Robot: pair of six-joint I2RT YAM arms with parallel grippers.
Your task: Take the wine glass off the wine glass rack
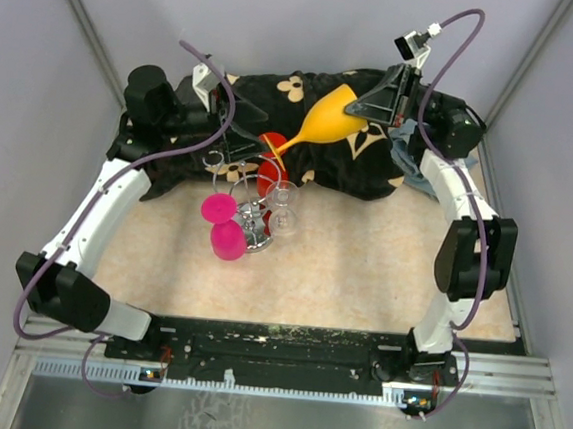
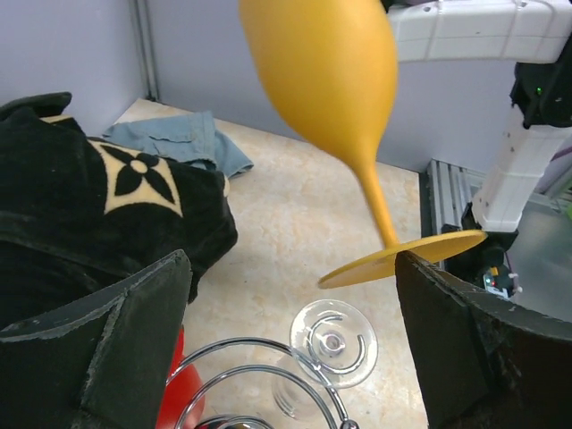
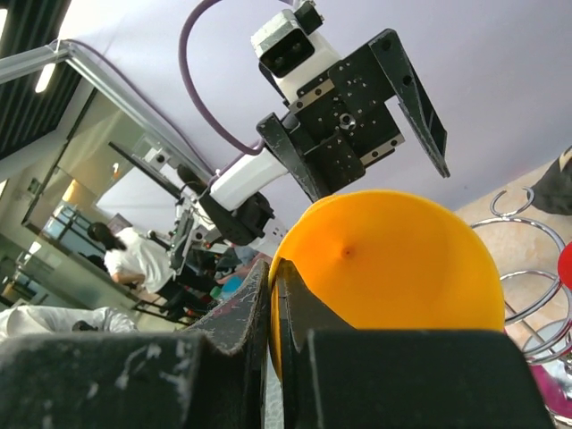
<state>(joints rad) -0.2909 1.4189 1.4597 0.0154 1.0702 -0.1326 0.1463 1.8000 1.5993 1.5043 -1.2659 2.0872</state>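
Over the beige tabletop [image 1: 361,281] and the black flower-printed cloth [image 1: 341,169] stands the shiny chrome wire wine glass rack [image 1: 253,227]. The glossy orange wine glass [image 1: 333,118] hangs tilted in the air above the cloth, off the rack. The right arm's jaws are pinched shut on its bowl rim, while the left arm's jaws gape wide and empty on either side of its foot [image 2: 402,259]. The glass looks stiff, smooth, probably light and slippery, so the thin stem likely gives a surer hold than the rim.

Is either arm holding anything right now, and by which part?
The right arm's fingers pinch the yellow-orange wine glass by its bowl's rim; the left arm's fingers stand open either side of its foot, holding nothing.
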